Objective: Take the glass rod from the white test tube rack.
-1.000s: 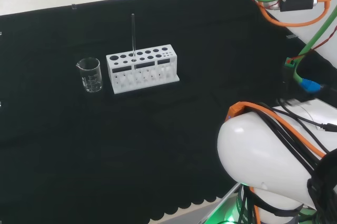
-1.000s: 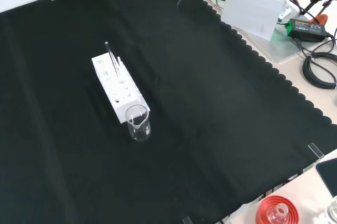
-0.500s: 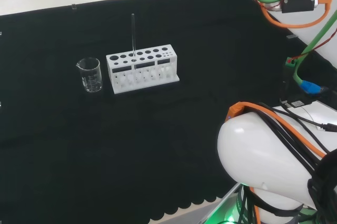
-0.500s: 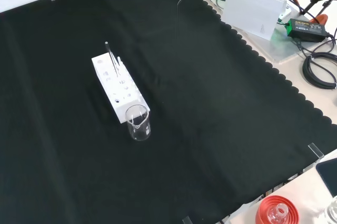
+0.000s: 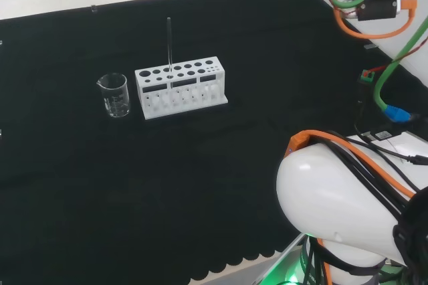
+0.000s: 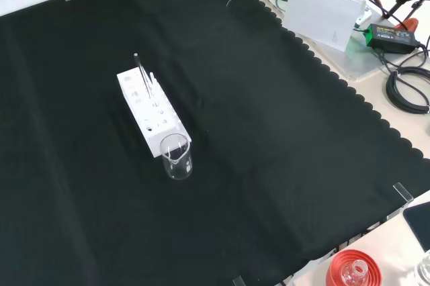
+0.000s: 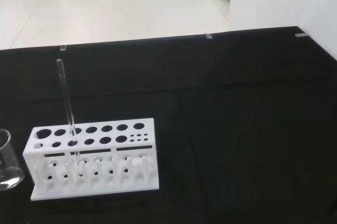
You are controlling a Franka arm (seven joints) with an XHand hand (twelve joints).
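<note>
1. A white test tube rack [image 5: 180,87] stands on the black cloth [image 5: 200,184]. In the head view it is a bit left of the middle of the bench.

2. A thin glass rod [image 5: 168,43] stands up in the rack. It sits in one of the holes in the front row, toward the beaker end. It stands almost straight and sticks up high above the rack.

3. In the wrist view the glass rod [image 7: 67,108] goes down through its hole in the rack [image 7: 93,158], and its lower end shows between the rack's bars.

4. A small empty glass beaker [image 5: 114,94] stands just beside the rack. It is on the rack's left in the head view. In the front view the beaker [image 6: 176,156] is at the near end of the rack [image 6: 149,111].

5. I cannot tell if the hand's fingers are straight or curled. Nothing is touching the rod or the rack.

6. The big white arm [image 5: 338,208] is at the right of the head view, well apart from the rack.

7. So I think the job has hardly begun. The rod is not yet taken out.

8. What is left, I think: the hand must go over to the rack, come to the top part of the rod, close on it, and lift it straight up out of the hole.

9. The rod is thin, so the hand will need to line up with care and not bump the rack or the beaker.
</note>
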